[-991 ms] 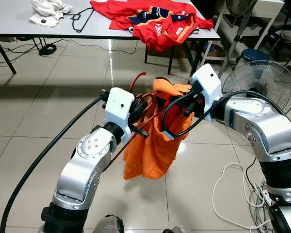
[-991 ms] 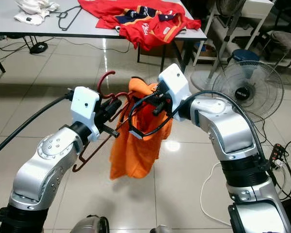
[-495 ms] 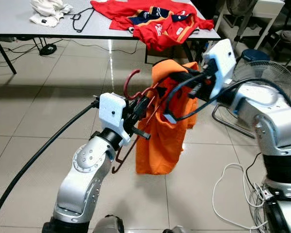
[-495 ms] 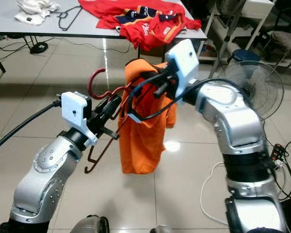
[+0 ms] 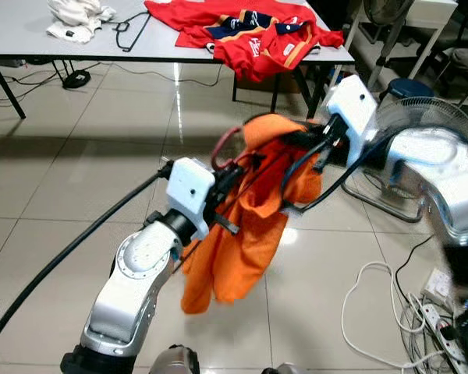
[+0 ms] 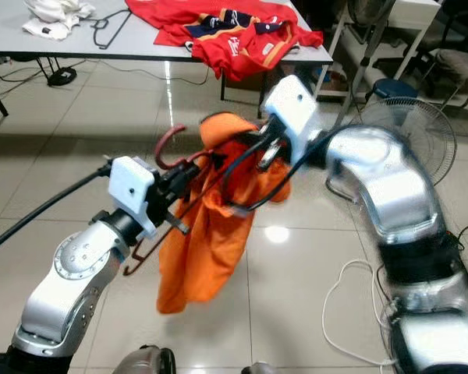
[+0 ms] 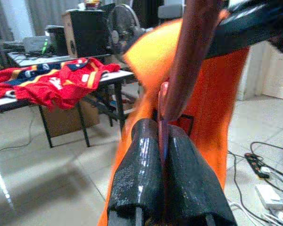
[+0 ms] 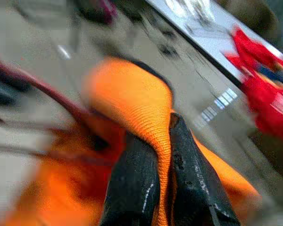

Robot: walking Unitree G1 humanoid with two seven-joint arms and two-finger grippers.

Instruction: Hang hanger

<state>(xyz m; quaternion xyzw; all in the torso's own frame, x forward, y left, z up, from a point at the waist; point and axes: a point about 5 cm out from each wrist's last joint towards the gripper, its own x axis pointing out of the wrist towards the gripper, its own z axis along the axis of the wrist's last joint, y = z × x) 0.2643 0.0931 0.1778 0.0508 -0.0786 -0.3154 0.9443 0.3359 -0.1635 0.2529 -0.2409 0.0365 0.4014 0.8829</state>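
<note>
While both arms are raised over the tiled floor, the left gripper is clamped on the red hanger, its wire between the fingers. The right gripper, blurred, seems to pinch a fold of the orange shirt hanging below.

Dark red hanger up in mid-air above the tiled floor, hook curling upward, its thin wire pinched in the left hand, orange garment draped over it, hanging down crumpled, top fold clamped in the right hand
</note>
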